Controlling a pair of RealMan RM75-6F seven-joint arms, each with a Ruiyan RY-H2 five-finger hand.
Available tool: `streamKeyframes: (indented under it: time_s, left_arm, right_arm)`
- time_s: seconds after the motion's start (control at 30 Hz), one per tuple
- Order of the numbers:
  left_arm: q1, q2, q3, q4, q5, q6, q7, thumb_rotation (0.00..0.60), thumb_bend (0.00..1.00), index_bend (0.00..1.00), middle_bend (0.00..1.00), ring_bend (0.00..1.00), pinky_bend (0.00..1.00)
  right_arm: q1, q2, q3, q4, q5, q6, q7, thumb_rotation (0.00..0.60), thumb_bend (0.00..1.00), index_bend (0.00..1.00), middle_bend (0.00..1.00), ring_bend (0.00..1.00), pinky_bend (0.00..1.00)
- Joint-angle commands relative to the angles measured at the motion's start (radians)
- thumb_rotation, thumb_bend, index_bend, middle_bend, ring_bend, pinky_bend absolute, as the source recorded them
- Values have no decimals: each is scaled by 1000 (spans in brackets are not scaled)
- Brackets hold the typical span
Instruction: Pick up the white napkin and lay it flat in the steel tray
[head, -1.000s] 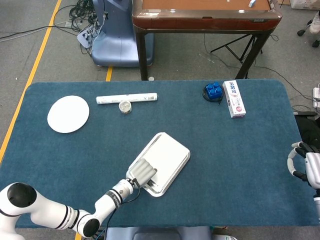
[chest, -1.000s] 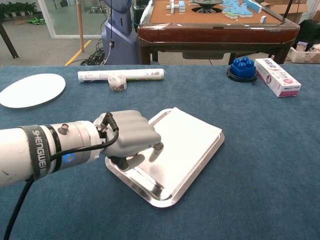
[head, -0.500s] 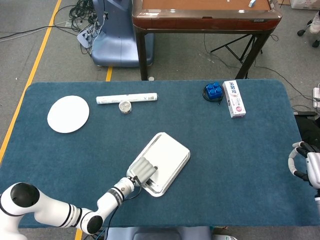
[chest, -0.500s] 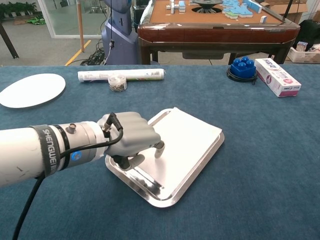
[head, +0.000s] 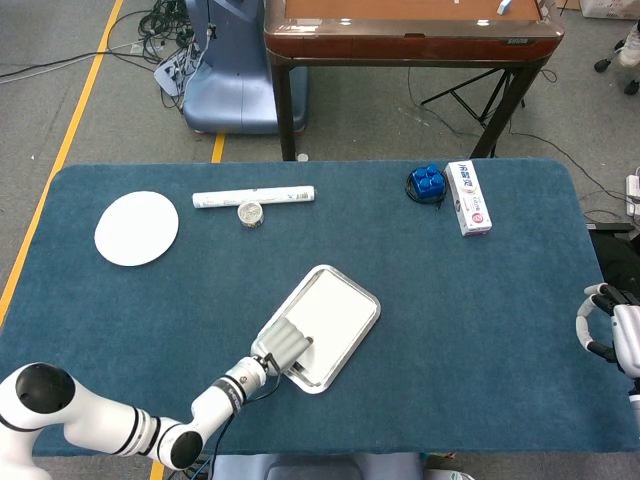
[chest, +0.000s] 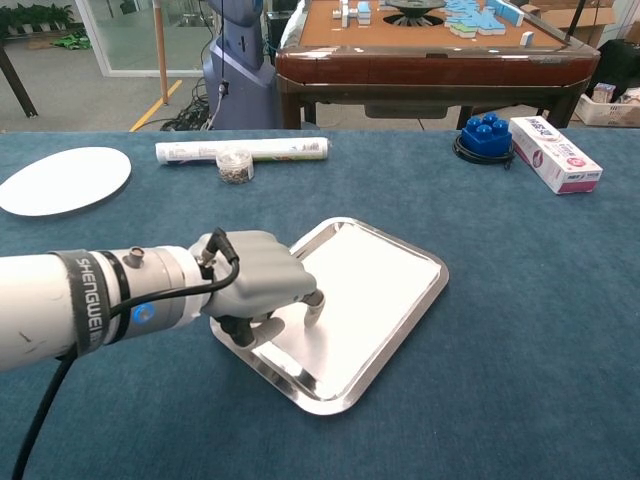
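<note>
Two hands are in play on your blue-carpeted table (head: 480, 320). Your left hand (chest: 262, 283) rests over the near-left corner of the steel tray (chest: 425, 300), fingers curled downward with the fingertips (chest: 314, 312) touching the napkin inside; from these views you cannot tell whether anything is pinched between them. The white napkin (chest: 370, 285) lies flat in the tray, spreading away from the left hand toward the tray's far-right corner and covering most of the floor. In the head view the same tray (head: 366, 318) sits tilted diagonally just ahead of the left hand (head: 285, 345), the napkin (head: 330, 310) within its rim.

Your right hand (head: 608, 335) hangs at the table's right edge, well apart from the tray, fingers loosely curved and holding nothing.

Far beyond the left hand and to its left, a white plate (head: 137, 228) lies on the cloth. Straight ahead of it, a rolled white tube (chest: 242, 150) lies sideways with a small jar (chest: 235, 165) touching its near side. Off to the far right of the left hand sit a blue block toy (chest: 487, 135) and, just beside it, a white and pink box (chest: 555, 153).

Behind the table stands a brown mahjong table (chest: 430, 45) with tiles on top; a blue machine base (head: 235, 70), loose cables (head: 165, 25) and a yellow floor line (head: 75, 110) mark the grey floor.
</note>
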Motion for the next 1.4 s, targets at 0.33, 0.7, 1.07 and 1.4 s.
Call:
streamKeyframes:
  time_s: [0.33,0.7,1.07,1.4]
  left_arm:
    - [6,14,15,-6,8,13,-10,600,624,314,1000,1000,1000]
    - [13,24,28,-14,15,20,-13,600,624,330,1000,1000,1000]
    - [15,25,30,-25,19,24,-12,600,633,358,1000,1000,1000]
    - [30,27,24,-16,63,23,-52,600,640,354,1000,1000,1000]
  right_arm:
    - [2,1,-1,-4,1,-4,-6,600,383,593,329,303,354]
    - [5,-1,-6,-4,-2,-10,-18,600,383,593,329,303,354]
    - [6,6,-12,-5,-14,-15,-8,600,383,590,329,303,354]
    - [5,11,-13,-6,-18,-15,11,600,384,587,329,303,355]
